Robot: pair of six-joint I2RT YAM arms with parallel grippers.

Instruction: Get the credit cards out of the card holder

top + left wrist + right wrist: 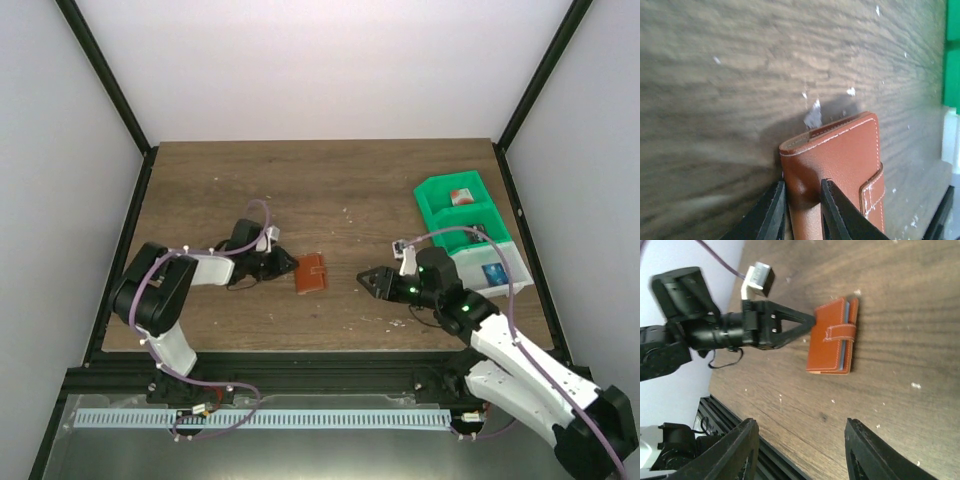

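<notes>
The card holder is a reddish-brown leather wallet lying closed on the table, its strap tab fastened. My left gripper is shut on its left spine edge; in the left wrist view one finger presses into the top face and the other sits at the edge. My right gripper is open and empty, a short way right of the holder. A pale blue-grey strip shows between its covers. A reddish-and-white card lies in the green bin, a blue card in the white bin.
A green bin and a white bin stand at the right, behind my right arm. Black frame rails run along the table's near edge and sides. Bare wood lies between the holder and my right gripper.
</notes>
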